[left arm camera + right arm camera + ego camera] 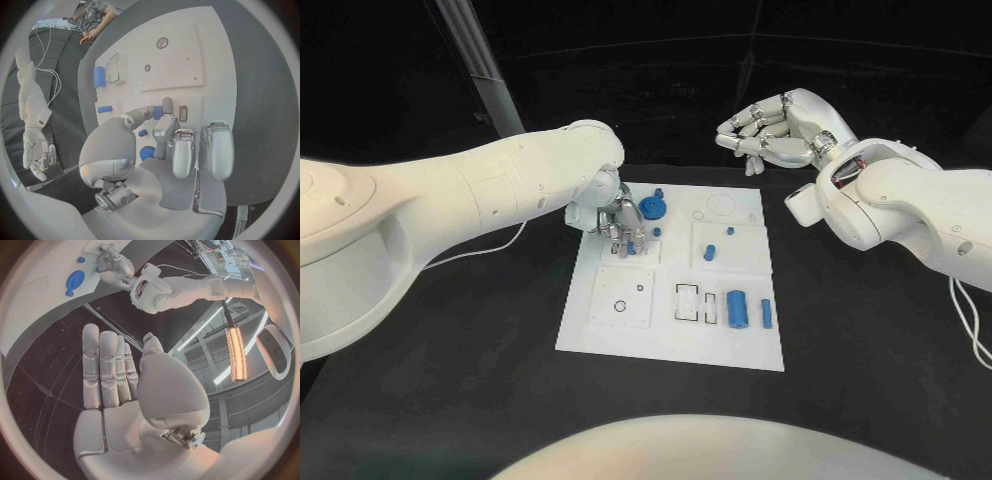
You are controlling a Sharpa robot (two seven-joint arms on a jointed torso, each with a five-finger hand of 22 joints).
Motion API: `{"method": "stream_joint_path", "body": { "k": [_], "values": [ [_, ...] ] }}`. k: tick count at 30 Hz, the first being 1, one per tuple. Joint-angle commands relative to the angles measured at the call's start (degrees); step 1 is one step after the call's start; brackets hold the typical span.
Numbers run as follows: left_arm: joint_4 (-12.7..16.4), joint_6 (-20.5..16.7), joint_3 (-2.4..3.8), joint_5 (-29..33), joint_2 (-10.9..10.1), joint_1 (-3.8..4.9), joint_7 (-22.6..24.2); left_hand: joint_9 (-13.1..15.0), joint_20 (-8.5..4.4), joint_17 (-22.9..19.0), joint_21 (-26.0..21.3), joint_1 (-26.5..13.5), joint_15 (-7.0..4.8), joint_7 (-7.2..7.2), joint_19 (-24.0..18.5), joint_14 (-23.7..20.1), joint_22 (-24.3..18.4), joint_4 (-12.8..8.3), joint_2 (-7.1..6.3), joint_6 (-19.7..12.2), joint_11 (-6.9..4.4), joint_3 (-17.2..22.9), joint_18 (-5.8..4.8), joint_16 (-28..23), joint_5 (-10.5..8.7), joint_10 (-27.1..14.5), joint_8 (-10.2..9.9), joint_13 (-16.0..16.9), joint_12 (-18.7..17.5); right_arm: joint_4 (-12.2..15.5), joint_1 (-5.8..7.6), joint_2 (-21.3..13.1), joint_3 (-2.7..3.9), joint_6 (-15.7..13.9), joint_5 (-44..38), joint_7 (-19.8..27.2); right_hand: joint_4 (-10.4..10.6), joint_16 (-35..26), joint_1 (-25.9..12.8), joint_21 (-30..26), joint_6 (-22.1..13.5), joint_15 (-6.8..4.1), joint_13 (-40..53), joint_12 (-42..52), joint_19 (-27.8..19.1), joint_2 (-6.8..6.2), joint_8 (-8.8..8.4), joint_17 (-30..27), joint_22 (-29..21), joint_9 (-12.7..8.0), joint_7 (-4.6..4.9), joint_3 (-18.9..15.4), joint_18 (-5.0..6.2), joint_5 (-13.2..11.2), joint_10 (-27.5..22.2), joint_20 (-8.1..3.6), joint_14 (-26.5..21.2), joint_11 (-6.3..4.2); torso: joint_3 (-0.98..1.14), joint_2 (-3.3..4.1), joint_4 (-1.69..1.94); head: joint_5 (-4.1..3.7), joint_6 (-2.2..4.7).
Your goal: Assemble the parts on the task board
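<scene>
The left hand [164,150] hangs low over the white task board [175,55], which lies on the dark surface [265,95]. The thumb and one of the fingers [165,112] pinch a small blue part [157,112] just above the board, while the other fingers hang straight beside them, apart from it. A blue gear [147,152] lies beside the hand. A large blue cylinder [99,76] and a smaller blue peg [104,109] lie toward the board's near edge. The right hand [37,152] hangs well apart, its fingers pointing sideways.

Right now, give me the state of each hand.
Left hand: pinching a small blue part over the board.
Right hand: open, holding nothing.
</scene>
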Motion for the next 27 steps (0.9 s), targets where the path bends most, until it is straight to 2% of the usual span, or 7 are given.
{"method": "stream_joint_path", "body": {
  "k": [1, 4, 6, 11, 15, 19, 27],
  "values": [
    [0.02, 0.28, -0.17, -0.27, -0.08, -0.34, -1.31, 0.17, 0.14, 15.10, -0.28, -0.77, 0.00, -0.72, 1.70, 5.96, 5.83, -4.88, 0.54, -0.02, 0.05, 3.30, 0.07, 0.18, 0.07, -0.24, 0.39, 0.03, 0.07, 0.12, 0.13, 0.01, 0.06, 0.36, -0.17, 0.11, 0.05, -0.38, 0.51, -0.30, -0.06, 0.18, -0.08, -0.33, 0.28, 0.21, -0.35, -0.10, -0.05, -0.09, 0.17, -0.34, 0.33, -0.35, -0.23, 0.00, 0.00, 0.08, -0.01, -0.02, 0.03, -0.03, 0.02],
    [0.08, -0.17, -0.17, -0.27, -0.23, -0.35, -1.28, 0.21, 0.18, 15.10, -0.46, -2.12, -0.09, -1.00, 1.61, 5.96, 5.68, -3.86, -1.37, -0.09, -0.12, -1.94, 0.12, 0.18, -0.14, -0.31, 0.75, 0.03, 0.21, 0.12, 0.13, -0.02, 0.06, 0.38, -0.17, 0.07, 0.07, -0.56, 0.48, -0.38, -0.08, 0.20, -0.12, -0.35, 0.29, 0.21, -0.37, -0.19, -0.10, -0.10, 0.18, -0.41, 0.32, -0.45, -0.27, 0.01, -0.05, 0.10, -0.01, -0.02, 0.07, -0.09, 0.07],
    [0.12, -0.43, -0.17, -0.27, -0.32, -0.35, -1.26, 0.11, 0.13, 15.10, -0.48, -2.44, -0.14, -1.07, 1.62, 5.96, 5.70, -3.34, -2.02, -0.07, -0.16, -4.34, 0.12, 0.18, -0.15, -0.36, 0.78, 0.07, 0.29, 0.10, 0.13, -0.03, 0.06, 0.38, -0.17, 0.05, 0.08, -0.67, 0.47, -0.43, -0.10, 0.21, -0.14, -0.36, 0.30, 0.20, -0.39, -0.24, -0.14, -0.10, 0.19, -0.46, 0.32, -0.50, -0.30, 0.02, -0.08, 0.12, -0.01, -0.02, 0.09, -0.10, 0.09],
    [0.47, -1.22, -0.17, -0.28, -0.69, -0.35, -1.18, -0.42, 0.08, 15.10, -0.61, -4.89, -0.06, -0.90, 1.59, 5.96, 5.64, -0.10, -4.15, 0.47, 0.01, -13.74, 0.13, 0.18, -0.59, -0.50, 0.65, 0.13, 0.53, 0.07, 0.13, -0.02, 0.06, 0.42, -0.17, 0.01, 0.10, -0.93, 0.43, -0.54, -0.14, 0.23, -0.18, -0.38, 0.31, 0.19, -0.42, -0.39, -0.20, -0.11, 0.22, -0.55, 0.32, -0.59, -0.36, 0.04, -0.15, 0.15, 0.00, -0.05, 0.08, -0.09, 0.14],
    [0.86, -2.00, -0.17, -0.29, -1.05, -0.34, -1.07, -1.11, 0.02, 15.10, -0.73, -3.18, -0.14, -1.01, 1.58, 5.96, 5.60, 1.43, -3.76, 0.65, 0.03, -20.20, 0.16, 0.18, -0.36, -0.66, 0.17, 0.20, 0.68, 0.03, 0.13, -0.03, 0.06, 0.44, -0.17, -0.02, 0.11, -0.95, 0.41, -0.58, -0.16, 0.24, -0.21, -0.39, 0.31, 0.19, -0.43, -0.37, -0.23, -0.12, 0.23, -0.59, 0.32, -0.62, -0.39, 0.04, -0.16, 0.16, -0.04, -0.05, 0.10, -0.11, 0.21],
    [1.33, -3.12, -0.16, -0.71, -1.43, -0.31, -0.75, -1.65, 0.01, 15.10, -0.83, -1.56, -0.15, -1.01, 1.58, 5.96, 5.58, 2.71, -2.99, 0.84, -0.03, -24.33, 0.18, 0.18, -3.53, -0.69, -0.13, 0.24, 0.81, 0.00, 0.13, -0.05, 0.06, 0.49, -0.17, -0.04, 0.12, -1.03, 0.41, -0.60, -0.17, 0.25, -0.22, -0.40, 0.31, 0.19, -0.44, -0.43, -0.25, -0.12, 0.23, -0.60, 0.32, -0.64, -0.41, 0.05, -0.18, 0.16, -0.02, -0.07, 0.10, -0.10, 0.21],
    [3.16, -5.89, -0.07, -1.59, -2.80, 0.07, 0.04, -2.28, -0.03, 15.10, -1.05, 0.45, -0.18, -1.05, 1.54, 5.96, 5.44, 4.70, -2.11, 1.12, -0.08, -29.13, 0.23, 0.18, -6.53, -0.72, -0.31, 0.20, 0.91, -0.17, 0.13, -0.06, 0.06, 0.62, -0.17, -0.06, 0.13, -1.21, 0.41, -0.66, -0.19, 0.26, -0.26, -0.43, 0.32, 0.20, -0.45, -0.54, -0.28, -0.12, 0.25, -0.64, 0.32, -0.67, -0.46, 0.06, -0.23, 0.18, -0.05, -0.10, 0.12, 0.02, 0.47]
  ]
}}
